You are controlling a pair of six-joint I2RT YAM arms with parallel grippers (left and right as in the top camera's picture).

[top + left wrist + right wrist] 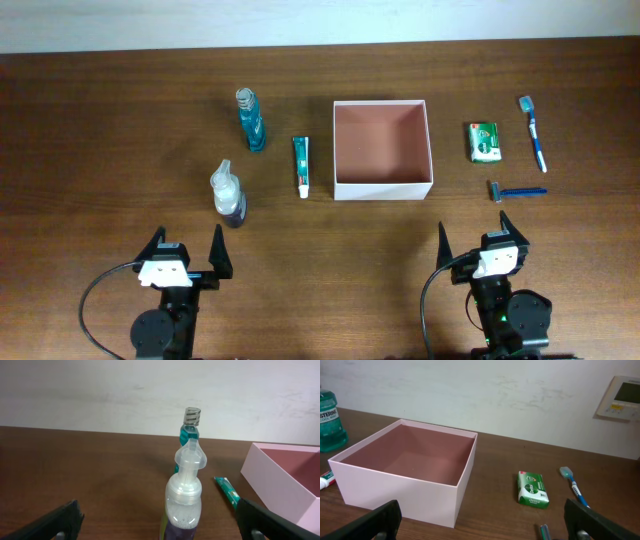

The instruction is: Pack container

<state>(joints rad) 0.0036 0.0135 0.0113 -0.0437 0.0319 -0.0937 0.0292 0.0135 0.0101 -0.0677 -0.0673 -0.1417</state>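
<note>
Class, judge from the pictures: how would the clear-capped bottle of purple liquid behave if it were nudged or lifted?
The bottle stands upright, tall and narrow, so a sideways nudge would probably tip it. Its smooth rounded plastic may slip in a grip. Liquid inside likely gives it some heft.

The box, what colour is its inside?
The box is reddish-brown inside, with thin pale walls. The right wrist view shows it best.
</note>
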